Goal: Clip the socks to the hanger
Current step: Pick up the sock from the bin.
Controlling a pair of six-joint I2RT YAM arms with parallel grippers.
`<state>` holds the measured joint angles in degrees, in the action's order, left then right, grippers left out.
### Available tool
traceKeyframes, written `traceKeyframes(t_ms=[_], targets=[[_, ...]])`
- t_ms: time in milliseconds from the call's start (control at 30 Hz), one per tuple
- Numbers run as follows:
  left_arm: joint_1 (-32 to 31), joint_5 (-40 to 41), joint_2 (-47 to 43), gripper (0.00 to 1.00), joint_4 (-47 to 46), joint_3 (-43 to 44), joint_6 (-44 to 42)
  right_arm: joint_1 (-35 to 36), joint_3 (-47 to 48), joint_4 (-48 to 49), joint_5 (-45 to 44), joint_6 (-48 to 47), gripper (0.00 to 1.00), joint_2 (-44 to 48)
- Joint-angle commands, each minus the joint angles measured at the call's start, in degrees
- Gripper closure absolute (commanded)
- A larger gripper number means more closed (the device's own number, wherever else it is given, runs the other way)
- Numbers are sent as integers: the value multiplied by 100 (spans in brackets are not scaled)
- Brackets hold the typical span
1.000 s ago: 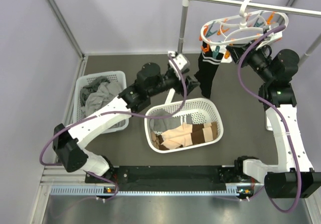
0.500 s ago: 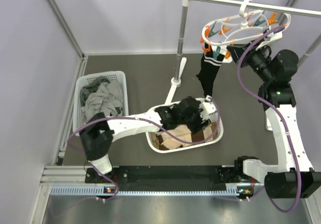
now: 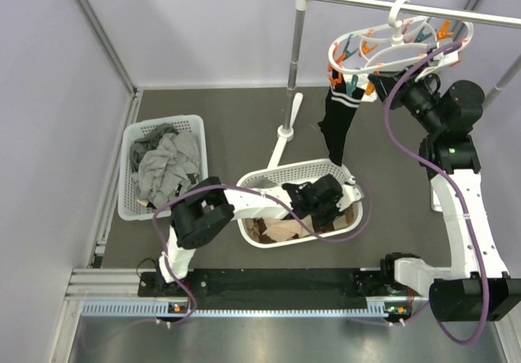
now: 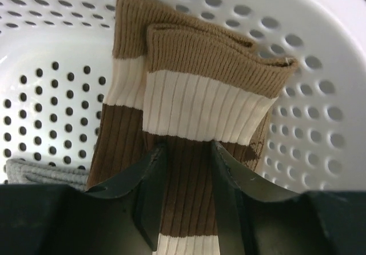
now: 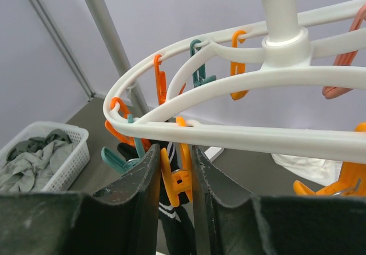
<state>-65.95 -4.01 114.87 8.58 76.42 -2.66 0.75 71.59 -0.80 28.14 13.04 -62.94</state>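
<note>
- Top external view, far left: the side basket (image 3: 130, 147) of grey garments is no part of this step, so we keep the arm's sweep away from it.
- In the centre, the left arm reaches down into the oval basket (image 3: 273, 172), where the loose socks lie heaped.
- The left gripper (image 4: 186, 203) is low over a banded sock (image 4: 200, 106) that leans cuff-up against the perforated wall.
- Its fingers (image 4: 150, 192) stand part-way in, one on each side of the brown ribbing. We cannot tell whether they bite the cloth yet.
- A second banded cuff lies tucked just behind the first, so we judge the main risk to be lifting two at once. We want the pinch on the front sock alone, deep enough that the ribbing does not slip out.
- A hold close to the cuff should pay off later, since it leaves a short stiff edge to offer to a peg.
- We would lift straight up until the toe clears the rim, because a long soft sock trails and can snag on the holes.
- Right of centre, a black sock (image 3: 335, 127) already hangs from the hanger (image 5: 246, 134), which hooks on the rail at upper right.
- At the far right, the right gripper (image 5: 174, 163) is pressed together on an orange peg (image 5: 177, 185) under the lower ring, just beside the black sock.
- We judge that it should hold that squeeze steady so that the peg is ready. Whether the peg's mouth is open is hidden from us.
</note>
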Motion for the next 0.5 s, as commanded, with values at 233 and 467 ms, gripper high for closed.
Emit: traceKeyframes(t_ms=[233,467], targets=[[30,805,345,99,285,286,-7,92,-163,-254,165,-100,94,106],[162,1060,-596,100,92,-74,-68,92,-137,-263,157,-91,94,106]])
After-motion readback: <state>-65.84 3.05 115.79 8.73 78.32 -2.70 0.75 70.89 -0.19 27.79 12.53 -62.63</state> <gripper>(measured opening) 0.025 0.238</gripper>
